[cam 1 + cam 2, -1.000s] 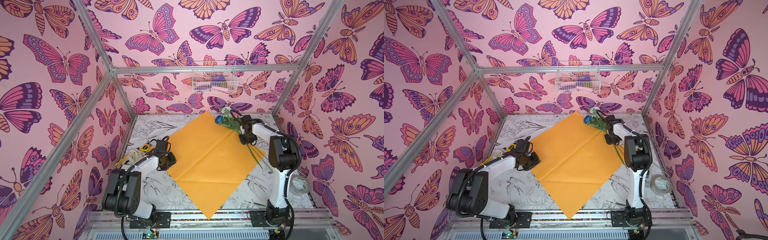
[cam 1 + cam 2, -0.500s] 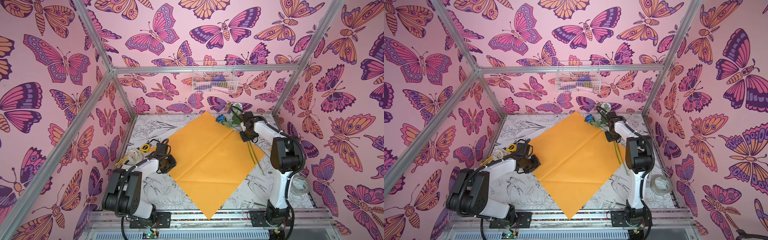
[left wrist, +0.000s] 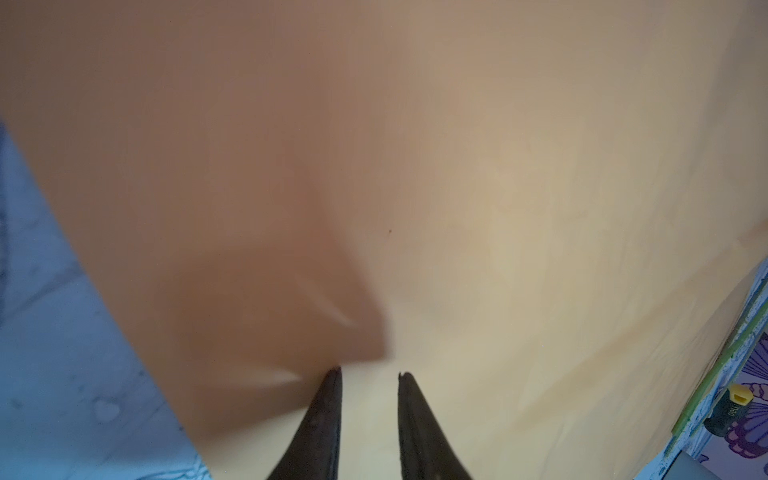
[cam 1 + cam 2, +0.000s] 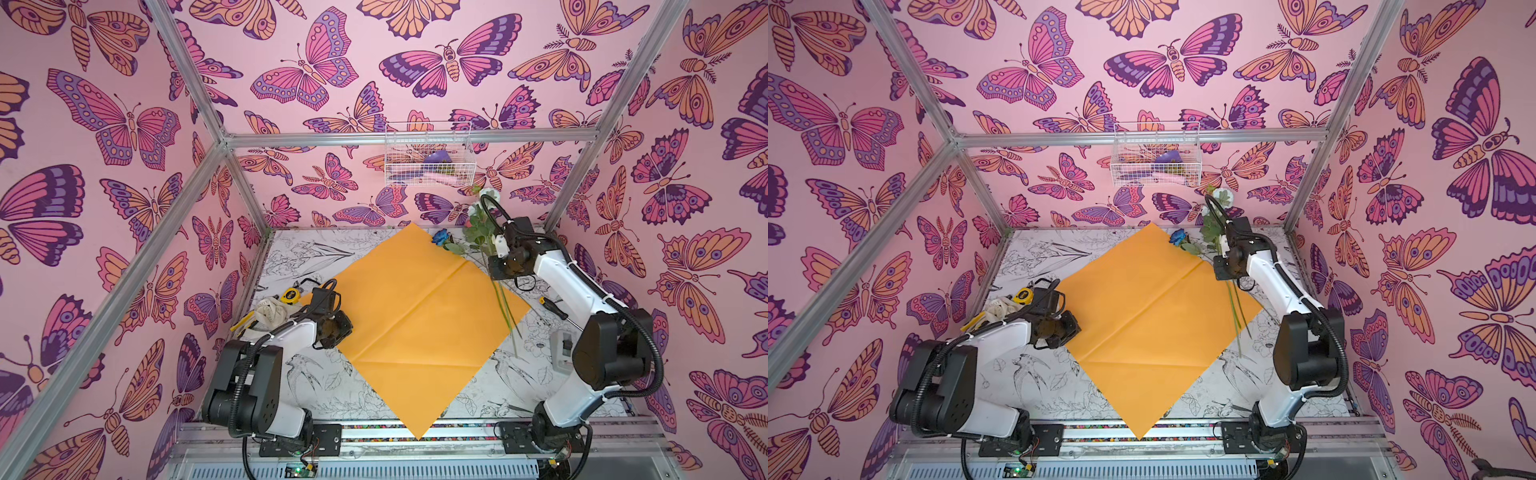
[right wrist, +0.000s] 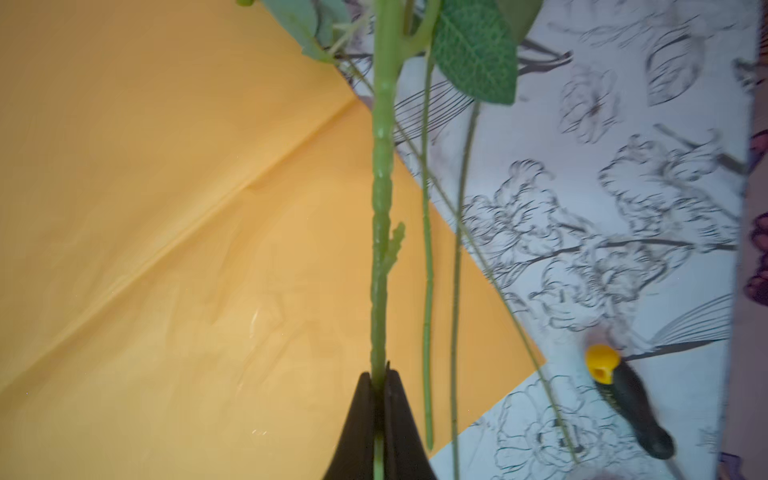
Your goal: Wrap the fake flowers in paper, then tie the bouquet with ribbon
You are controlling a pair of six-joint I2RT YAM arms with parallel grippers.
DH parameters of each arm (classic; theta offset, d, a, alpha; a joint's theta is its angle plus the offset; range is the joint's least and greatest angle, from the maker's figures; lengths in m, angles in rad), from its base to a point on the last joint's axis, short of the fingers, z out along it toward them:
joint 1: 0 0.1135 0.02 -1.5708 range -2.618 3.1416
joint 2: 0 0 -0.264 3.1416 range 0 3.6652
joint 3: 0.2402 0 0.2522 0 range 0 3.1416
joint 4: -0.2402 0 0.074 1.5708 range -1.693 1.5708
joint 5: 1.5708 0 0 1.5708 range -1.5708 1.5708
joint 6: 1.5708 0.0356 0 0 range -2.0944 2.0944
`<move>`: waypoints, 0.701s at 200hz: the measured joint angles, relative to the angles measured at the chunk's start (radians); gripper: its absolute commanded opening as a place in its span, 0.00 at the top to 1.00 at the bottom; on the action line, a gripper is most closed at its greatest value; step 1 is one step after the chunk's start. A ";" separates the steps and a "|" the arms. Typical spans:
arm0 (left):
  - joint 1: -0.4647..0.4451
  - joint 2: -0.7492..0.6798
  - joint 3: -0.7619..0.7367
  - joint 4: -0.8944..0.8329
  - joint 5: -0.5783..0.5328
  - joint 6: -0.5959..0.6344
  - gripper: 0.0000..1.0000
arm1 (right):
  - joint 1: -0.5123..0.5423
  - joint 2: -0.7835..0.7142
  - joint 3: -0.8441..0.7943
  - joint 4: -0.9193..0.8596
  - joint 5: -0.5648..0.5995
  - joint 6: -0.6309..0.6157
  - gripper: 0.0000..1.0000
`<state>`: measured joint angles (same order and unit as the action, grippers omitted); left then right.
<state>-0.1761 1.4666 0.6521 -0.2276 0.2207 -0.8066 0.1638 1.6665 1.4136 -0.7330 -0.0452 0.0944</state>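
- Clamping shut on one thick green stem, the right gripper has swung the white bloom up toward the back wall; a second ago it sat lower.
- Two thinner stems run loose just beside the pinched one, outside the jaws. The blue bloom lies ahead of the tips at the far corner of the orange wrapping paper. By my judgement, the bouquet of fake flowers is only partly gathered.
- The left gripper has slid slightly back along the paper's corner. Its jaws stand narrowly apart, with nothing visible between them and paper spreading ahead of the tips.
- Tying looks far off: the flowers are not centred on the sheet.
- A screwdriver lies near the trailing stems and could snag them. A tape measure and a cloth sit to the left of the left gripper.
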 measured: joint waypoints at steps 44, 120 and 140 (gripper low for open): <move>0.000 -0.007 -0.007 0.001 0.001 0.000 0.73 | 0.137 -0.066 -0.138 0.129 -0.142 0.194 1.00; 0.000 -0.013 -0.011 0.002 0.017 0.001 0.73 | 0.357 0.192 0.026 0.374 -0.150 0.399 1.00; 0.000 -0.013 -0.011 0.002 0.021 0.002 0.73 | 0.365 0.322 0.125 0.395 -0.166 0.423 1.00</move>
<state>-0.1761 1.4540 0.6415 -0.2253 0.2413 -0.8051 0.5285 1.9884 1.5387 -0.3378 -0.2111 0.5171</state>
